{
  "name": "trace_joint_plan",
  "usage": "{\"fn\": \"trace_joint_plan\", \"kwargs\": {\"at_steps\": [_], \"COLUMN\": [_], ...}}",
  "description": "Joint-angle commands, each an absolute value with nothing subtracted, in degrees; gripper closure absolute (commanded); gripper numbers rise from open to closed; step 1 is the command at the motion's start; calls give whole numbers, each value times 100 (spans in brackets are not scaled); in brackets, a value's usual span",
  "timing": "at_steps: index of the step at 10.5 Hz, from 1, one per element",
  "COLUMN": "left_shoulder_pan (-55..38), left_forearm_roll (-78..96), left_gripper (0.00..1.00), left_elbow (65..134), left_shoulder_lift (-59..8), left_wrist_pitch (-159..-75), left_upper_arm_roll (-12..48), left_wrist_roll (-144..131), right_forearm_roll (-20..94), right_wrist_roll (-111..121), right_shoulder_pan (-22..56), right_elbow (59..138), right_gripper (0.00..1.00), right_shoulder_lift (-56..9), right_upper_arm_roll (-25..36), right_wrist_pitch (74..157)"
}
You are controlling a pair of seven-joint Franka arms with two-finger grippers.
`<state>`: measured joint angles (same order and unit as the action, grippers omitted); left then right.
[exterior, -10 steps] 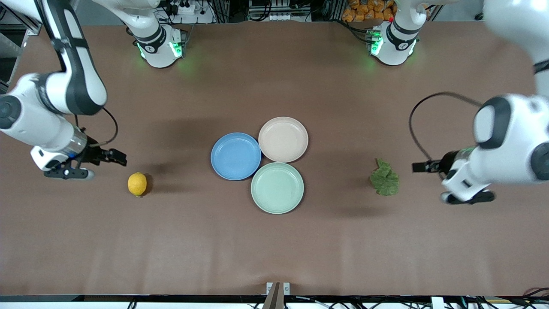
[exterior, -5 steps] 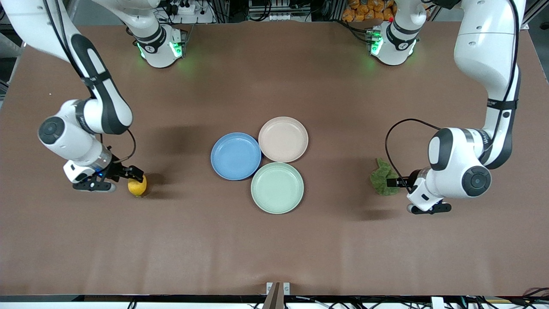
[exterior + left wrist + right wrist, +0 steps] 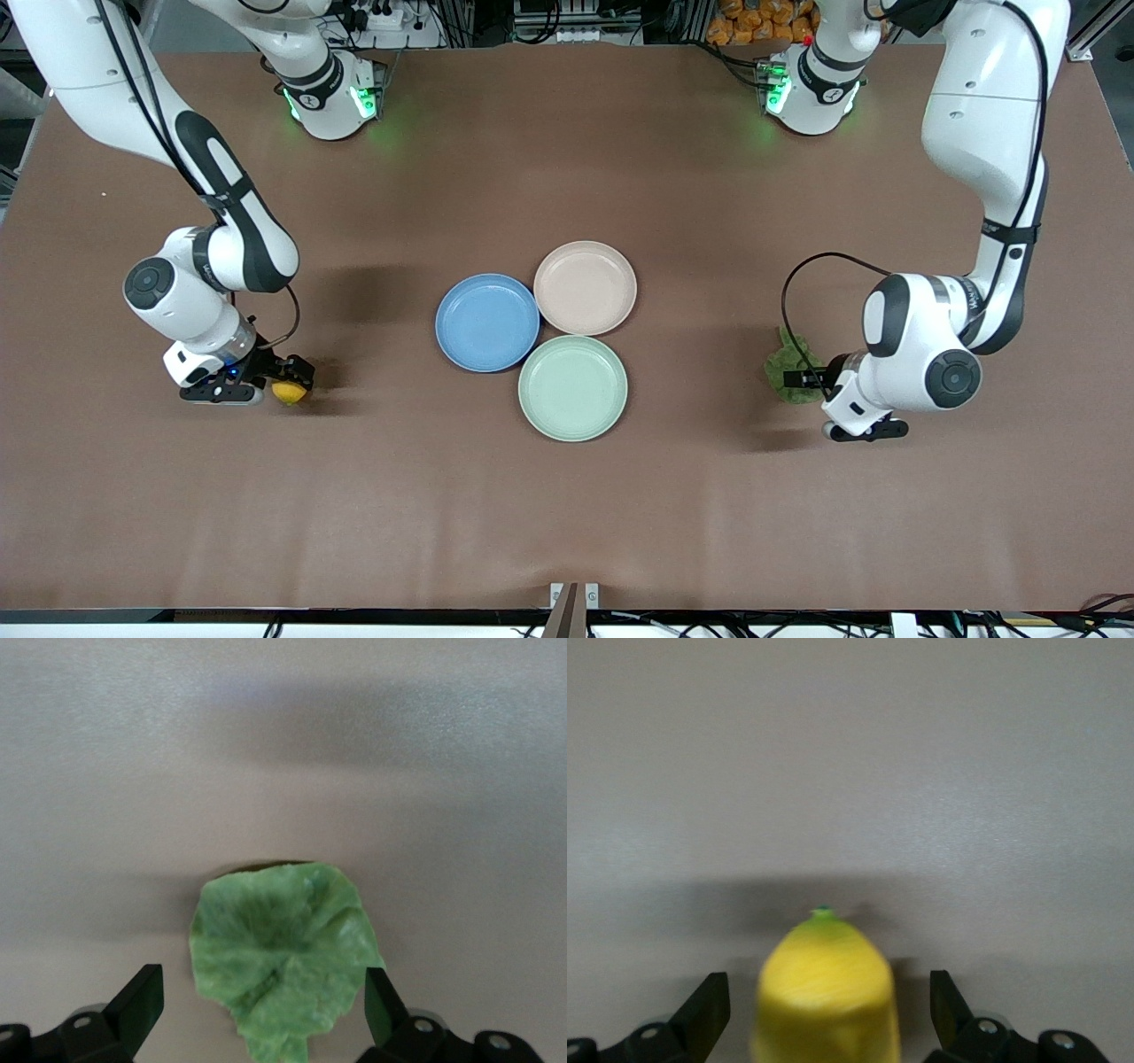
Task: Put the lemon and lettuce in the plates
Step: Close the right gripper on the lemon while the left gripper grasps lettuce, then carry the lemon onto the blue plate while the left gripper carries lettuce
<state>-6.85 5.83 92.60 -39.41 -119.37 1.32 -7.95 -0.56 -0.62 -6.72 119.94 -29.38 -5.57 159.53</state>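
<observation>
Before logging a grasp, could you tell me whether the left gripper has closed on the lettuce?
No, the left gripper is open, its fingers apart on either side of the lettuce.

I see a yellow oval lemon, ruffled green lettuce leaf, round blue plate, beige-pink plate, mint-green plate, and brown table.

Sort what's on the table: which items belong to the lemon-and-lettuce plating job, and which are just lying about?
Job:
small oval yellow lemon
ruffled dark green lettuce leaf
round blue plate
round beige-pink plate
right end effector, left end effector, both open

Lying about:
round pale mint-green plate
</observation>
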Motion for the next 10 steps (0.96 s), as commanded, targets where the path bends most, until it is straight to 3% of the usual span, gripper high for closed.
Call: {"fn": "trace_joint_plan", "kwargs": {"at_steps": [1, 2, 4, 5, 6, 8, 9, 10], "left_shoulder_pan": [-686, -686, -686, -686, -686, -686, -686, -686], "left_forearm_roll": [694, 694, 703, 703, 703, 703, 703, 703], "left_gripper": [0, 0, 0, 0, 23, 80, 97, 100], "left_elbow": [9281, 9273, 9281, 9281, 9281, 9281, 9281, 9281], "left_shoulder_lift": [-4095, -4191, -4228, -4228, -4228, -4219, -4219, -4201], "left_wrist_pitch": [-12085, -12163, -12208, -12208, -12208, -12208, -12208, -12199], "left_upper_arm_roll": [141, 149, 149, 149, 149, 149, 158, 150], "left_wrist_roll": [-704, -677, -668, -659, -659, -650, -642, -615], "right_forearm_roll": [-325, -325, -325, -316, -308, -290, -290, -290], "right_wrist_roll": [-35, -35, -61, -105, -123, -734, -1208, -1709], "right_shoulder_pan": [-659, -642, -589, -571, -528, -300, -160, -54], "right_elbow": [12155, 12164, 12164, 12164, 12164, 12120, 12085, 12007], "right_gripper": [12, 34, 97, 100, 100, 100, 100, 100], "right_shoulder_lift": [-3023, -3023, -2997, -2945, -2814, -2454, -2322, -2268], "right_upper_arm_roll": [-422, -422, -422, -431, -439, -466, -535, -736], "right_wrist_pitch": [16329, 16330, 16304, 16269, 16173, 15639, 15392, 15277]}}
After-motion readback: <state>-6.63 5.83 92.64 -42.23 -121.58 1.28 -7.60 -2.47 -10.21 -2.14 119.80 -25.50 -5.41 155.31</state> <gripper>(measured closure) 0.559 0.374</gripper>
